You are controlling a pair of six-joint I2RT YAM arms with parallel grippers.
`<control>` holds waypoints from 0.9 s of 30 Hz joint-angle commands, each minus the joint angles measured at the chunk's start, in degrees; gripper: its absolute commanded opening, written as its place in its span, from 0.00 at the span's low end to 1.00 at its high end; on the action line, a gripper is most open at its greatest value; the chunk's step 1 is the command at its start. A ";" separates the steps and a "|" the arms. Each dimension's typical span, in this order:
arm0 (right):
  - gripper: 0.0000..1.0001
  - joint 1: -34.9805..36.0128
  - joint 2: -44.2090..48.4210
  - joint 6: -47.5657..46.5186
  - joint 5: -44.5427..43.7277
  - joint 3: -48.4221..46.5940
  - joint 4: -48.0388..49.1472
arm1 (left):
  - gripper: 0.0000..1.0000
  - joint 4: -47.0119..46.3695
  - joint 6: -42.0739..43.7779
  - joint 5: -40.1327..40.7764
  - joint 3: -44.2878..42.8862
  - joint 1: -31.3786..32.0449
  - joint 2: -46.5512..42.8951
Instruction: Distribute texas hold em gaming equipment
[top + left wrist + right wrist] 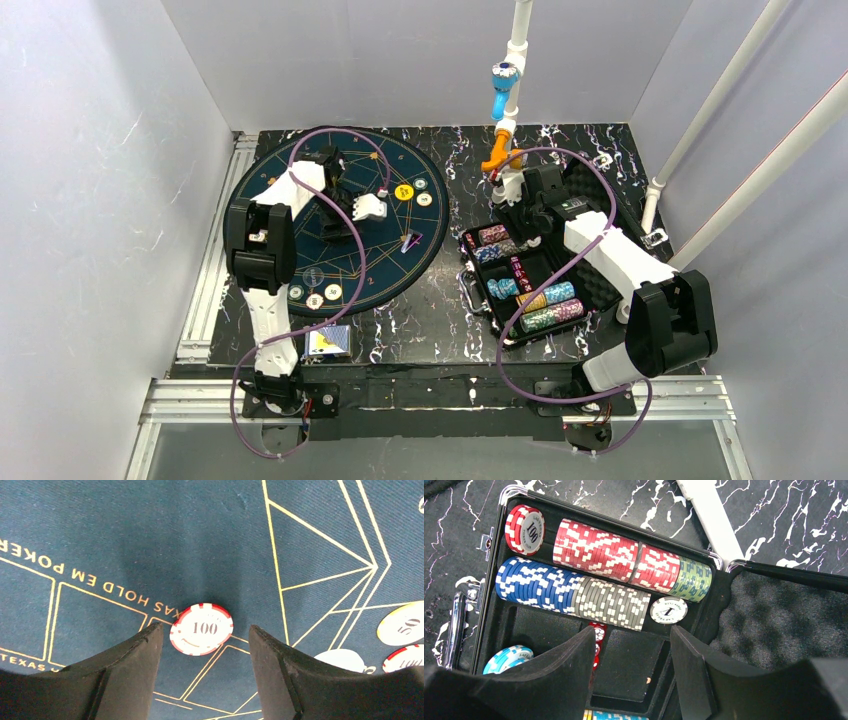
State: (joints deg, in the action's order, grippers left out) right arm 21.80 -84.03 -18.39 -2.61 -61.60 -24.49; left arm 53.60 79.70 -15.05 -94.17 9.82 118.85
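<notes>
1. The light is bright and even from above. The pale walls [100,200] look washed out, and shadows on the table [430,305] are faint.
2. A soft dark shadow lies on the blue mat [125,530] just beyond the sharply focused red-edged chip [201,629].
3. The chrome rim of the case [505,495] glints, and the right gripper [633,632] looms dark and slightly soft.

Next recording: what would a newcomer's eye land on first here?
The round blue poker mat on the left, where a red-edged 100 chip lies between the fingers of the open left gripper. On the right, the open black case packed with rows of chips, the right gripper open above it.
</notes>
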 commanded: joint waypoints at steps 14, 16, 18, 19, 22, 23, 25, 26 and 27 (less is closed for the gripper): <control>0.64 -0.18 0.62 -0.39 0.15 -1.08 1.55 | 0.31 -2.05 2.96 0.72 2.04 -0.07 1.32; 0.64 -0.18 0.62 -0.42 0.15 -1.06 1.55 | 0.28 -1.77 2.73 -0.32 1.67 -0.01 0.58; 0.64 -0.23 0.62 -0.42 0.25 -1.06 1.54 | 0.27 -1.38 1.48 -1.55 0.63 0.02 -0.18; 0.64 -0.19 0.68 -0.42 0.28 -1.08 1.48 | 0.27 -1.21 0.59 -2.04 -0.26 0.02 -0.53; 0.64 -0.18 0.79 -0.42 0.47 -1.15 1.40 | 0.27 -0.21 -2.72 -3.08 -2.50 -0.09 -1.32; 0.64 -0.18 0.84 -0.42 0.54 -1.15 1.38 | 0.27 0.06 -3.91 -3.56 -3.16 -0.33 -1.53; 0.64 -0.18 0.93 -0.43 0.59 -1.15 1.35 | 0.27 1.13 -6.21 -5.20 -4.90 -1.11 -1.93; 0.64 -0.18 0.97 -0.42 0.63 -1.15 1.37 | 0.27 1.94 -7.28 -5.93 -5.87 -1.53 -1.99; 0.64 -0.18 1.09 -0.42 0.64 -1.10 1.38 | 0.28 2.59 -8.28 -6.50 -6.62 -1.97 -2.10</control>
State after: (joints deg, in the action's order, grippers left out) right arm 21.80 -84.05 -18.41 -2.63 -61.60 -24.49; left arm 52.01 76.49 -16.62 -96.79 9.47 119.72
